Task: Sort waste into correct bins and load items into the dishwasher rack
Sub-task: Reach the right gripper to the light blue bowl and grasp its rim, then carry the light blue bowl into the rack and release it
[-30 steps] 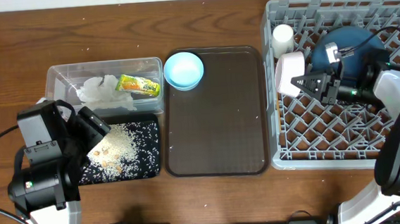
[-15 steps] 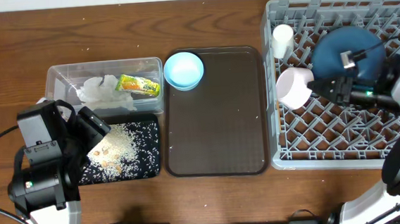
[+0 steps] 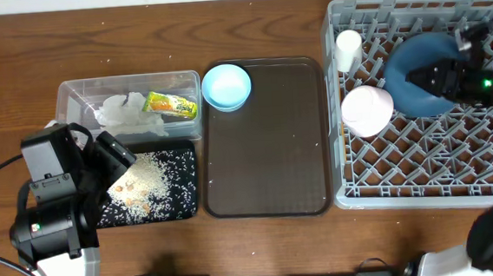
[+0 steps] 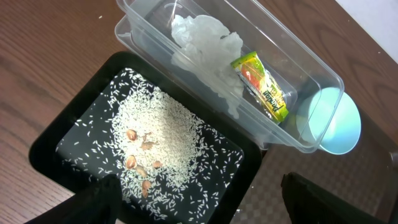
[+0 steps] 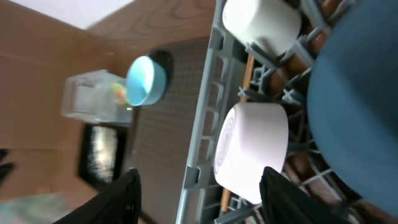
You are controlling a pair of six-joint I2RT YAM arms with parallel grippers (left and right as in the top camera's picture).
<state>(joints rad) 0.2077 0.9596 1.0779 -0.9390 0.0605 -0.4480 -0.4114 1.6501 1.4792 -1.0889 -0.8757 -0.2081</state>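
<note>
Rack point(image 3: 423, 178), pink bowl point(image 3: 367, 110) released, right hand point(image 3: 423, 79) withdrawn

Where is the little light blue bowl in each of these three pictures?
Overhead: light blue bowl top centre, at the brown tray's top left corner.
Left wrist: right edge, just past the clear tub.
Right wrist: upper left, blurred.
Shared landmark: the clear tub beside it.
</note>
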